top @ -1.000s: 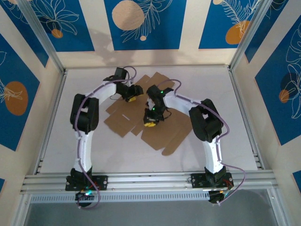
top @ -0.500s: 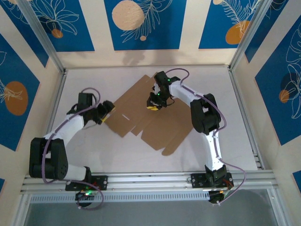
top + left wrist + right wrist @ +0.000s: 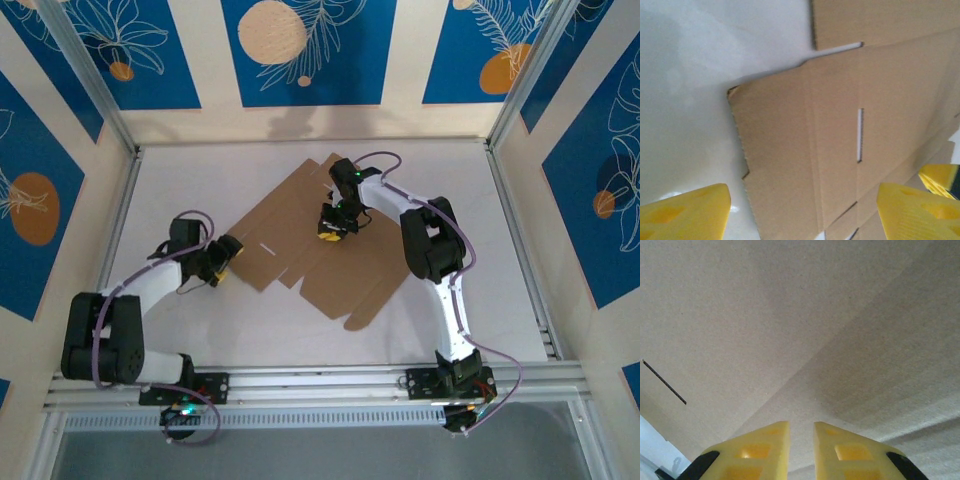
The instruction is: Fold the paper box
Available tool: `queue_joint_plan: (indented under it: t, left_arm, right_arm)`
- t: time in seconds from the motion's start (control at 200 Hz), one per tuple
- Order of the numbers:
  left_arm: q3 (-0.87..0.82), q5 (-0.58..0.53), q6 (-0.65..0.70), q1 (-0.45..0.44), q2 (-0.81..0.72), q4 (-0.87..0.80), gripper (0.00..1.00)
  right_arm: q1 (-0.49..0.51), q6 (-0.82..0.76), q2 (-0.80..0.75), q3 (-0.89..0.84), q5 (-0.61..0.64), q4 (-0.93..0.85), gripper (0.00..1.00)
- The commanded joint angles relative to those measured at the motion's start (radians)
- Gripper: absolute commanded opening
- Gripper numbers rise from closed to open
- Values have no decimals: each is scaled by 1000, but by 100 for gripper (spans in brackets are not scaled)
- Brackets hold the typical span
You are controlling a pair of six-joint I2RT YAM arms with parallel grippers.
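The paper box [image 3: 315, 275] lies as a flat brown die-cut sheet with flaps and slots on the middle of the white table. My left gripper [image 3: 224, 253] is low at the sheet's left corner, pointing at it. In the left wrist view the left gripper [image 3: 800, 215] is open wide, its yellow fingertips [image 3: 687, 212] either side of the cardboard flap [image 3: 830, 150], which has a narrow slot [image 3: 859, 135]. My right gripper [image 3: 331, 229] hangs over the far middle of the sheet. Its yellow fingers [image 3: 765, 447] are nearly together just above bare cardboard [image 3: 790, 315], holding nothing.
Bare white table [image 3: 490, 250] surrounds the sheet on the right and near sides. Metal frame rails run along the front edge [image 3: 320, 380] and up both sides. Patterned walls close the back and sides.
My left arm swung from over the sheet's far part out to the left to its left corner. The right gripper shifted toward the far middle of the sheet.
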Motion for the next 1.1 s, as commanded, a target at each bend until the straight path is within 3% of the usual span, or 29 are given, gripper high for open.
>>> queue_joint_plan:
  t: [0.0,0.46,0.585,0.82,1.095]
  left_arm:
    - [-11,-9,-9,1,20,34,77]
    - [-14,9,-46,-47,137,213,70]
    - [-37,60,-90,-75,181,387,69]
    - [-61,146,-115,-105,236,636,56]
    - [-74,195,-138,-107,342,755,30]
  right_arm:
    - [3,-1,15,-9,-7,-25,22]
    - [14,11,34,-13,-26,-16,22]
    - [12,16,32,-20,-39,-9,22]
    - [24,10,31,-27,-18,-11,22]
    - [21,22,24,-19,-24,-12,21]
